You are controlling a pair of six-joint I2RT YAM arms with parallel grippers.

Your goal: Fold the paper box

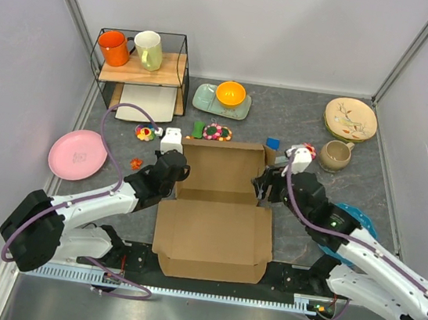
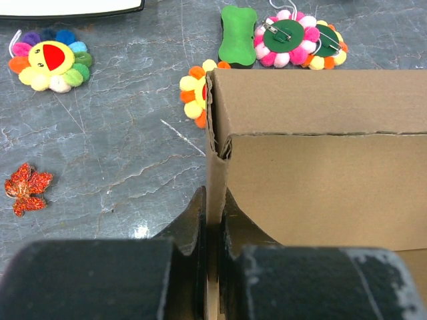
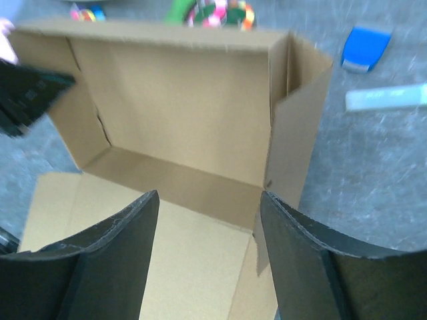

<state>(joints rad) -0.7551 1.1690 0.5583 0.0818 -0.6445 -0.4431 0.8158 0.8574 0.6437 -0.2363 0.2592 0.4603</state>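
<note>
The paper box is brown cardboard in the middle of the table. Its far half stands up as walls, and a flat panel lies toward me. My left gripper is at the box's left side. In the left wrist view this gripper is shut on the upright left wall, which runs straight between the fingers. My right gripper is at the right side of the box. In the right wrist view it stands open over the box floor, with the right side wall just beyond its right finger.
Pompom flowers, a green bone and a red leaf lie left of and behind the box. A pink plate sits at left and a wire shelf with mugs at back left. A brown mug and a blue plate are at right.
</note>
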